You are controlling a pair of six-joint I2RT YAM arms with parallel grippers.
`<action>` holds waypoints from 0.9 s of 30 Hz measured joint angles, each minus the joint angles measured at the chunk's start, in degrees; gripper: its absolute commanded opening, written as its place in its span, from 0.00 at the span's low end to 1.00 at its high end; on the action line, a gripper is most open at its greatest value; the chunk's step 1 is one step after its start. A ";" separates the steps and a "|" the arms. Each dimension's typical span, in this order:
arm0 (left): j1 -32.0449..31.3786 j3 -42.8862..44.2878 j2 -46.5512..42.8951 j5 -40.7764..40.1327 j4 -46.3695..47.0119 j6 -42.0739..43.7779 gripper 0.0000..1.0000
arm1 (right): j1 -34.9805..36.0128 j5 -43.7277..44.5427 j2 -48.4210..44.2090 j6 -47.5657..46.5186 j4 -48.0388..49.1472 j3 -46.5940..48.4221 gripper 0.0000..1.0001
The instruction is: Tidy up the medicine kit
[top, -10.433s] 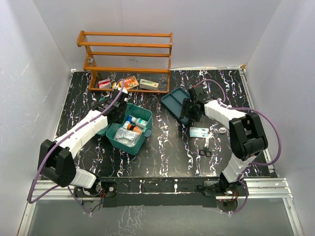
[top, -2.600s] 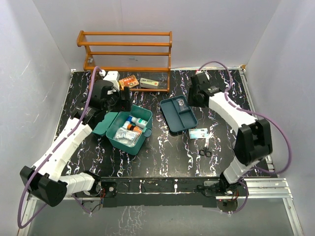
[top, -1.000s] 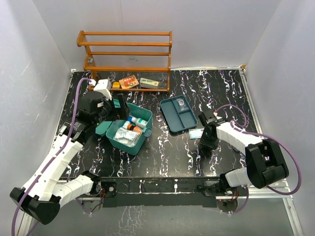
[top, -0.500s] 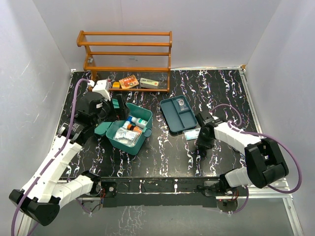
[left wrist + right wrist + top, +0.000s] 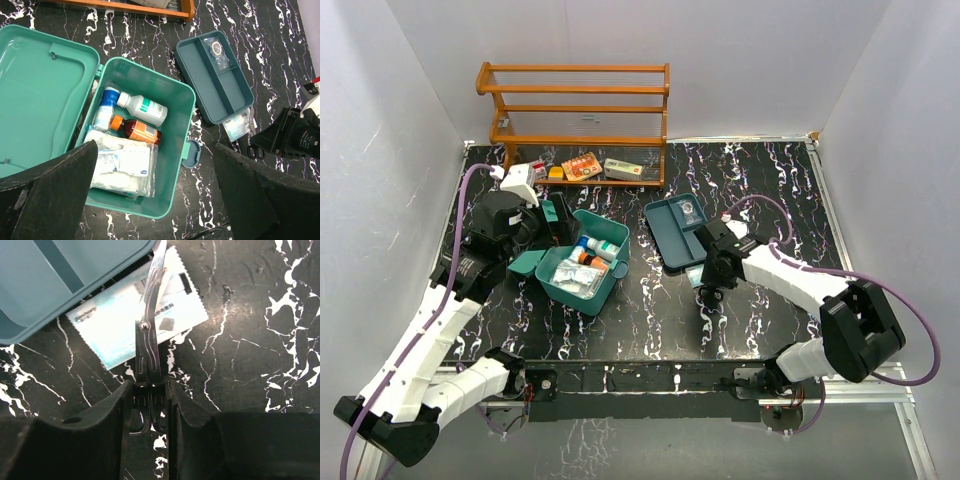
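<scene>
Black marbled table (image 5: 650, 320): scissors (image 5: 149, 340) are pinched by the handles in the right gripper (image 5: 149, 390), to be carried level toward 9 o'clock, where the open medicine kit (image 5: 575, 300) is set under the wide-spread, empty left gripper (image 5: 155, 197).

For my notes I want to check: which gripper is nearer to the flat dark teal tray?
Right. The right gripper, holding scissors, is beside the near edge of the tray; the left gripper is open above the medicine kit, further left.
</scene>
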 measured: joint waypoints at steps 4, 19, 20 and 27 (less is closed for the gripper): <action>0.00 0.00 0.00 -0.02 -0.46 -0.26 0.99 | 2.95 2.16 0.59 -0.50 0.90 1.46 0.16; 0.00 0.00 0.00 -0.66 -1.16 -0.87 0.99 | 5.46 8.55 0.79 0.13 2.97 6.27 0.39; 0.00 0.00 0.00 -0.68 -1.18 -0.87 0.99 | 5.46 8.63 0.79 0.68 2.80 5.73 0.44; 0.00 0.00 0.00 -0.70 -1.31 -0.90 0.99 | 4.22 6.27 0.68 0.31 0.59 -0.39 0.53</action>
